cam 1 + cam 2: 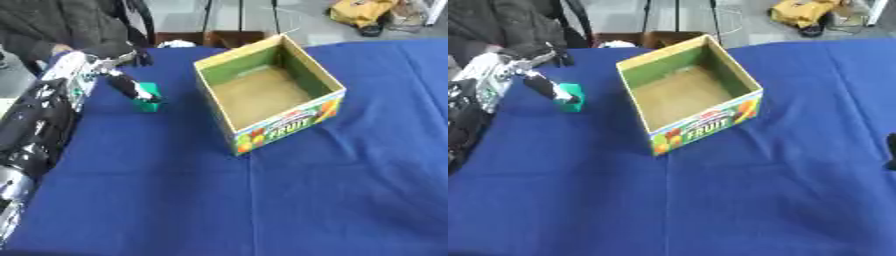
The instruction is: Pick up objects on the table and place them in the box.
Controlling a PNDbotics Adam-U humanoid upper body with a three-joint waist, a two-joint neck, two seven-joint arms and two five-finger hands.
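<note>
A small green block (150,96) lies on the blue tablecloth, left of the box. My left hand (112,67) has come in from the left edge and is over the block. One dark finger (131,86) stretches down over the block, while the others point away toward the far side. Nothing is closed round the block. The open cardboard box (325,107) with fruit print and the word FRUIT on its front stands in the middle, and its inside looks empty. A dark sliver of my right hand (892,150) shows at the right edge.
The blue cloth (262,210) covers the whole table. A person in dark clothes sits at the far left corner, beyond the table edge. A brown crate and a yellow bag lie on the floor behind the table.
</note>
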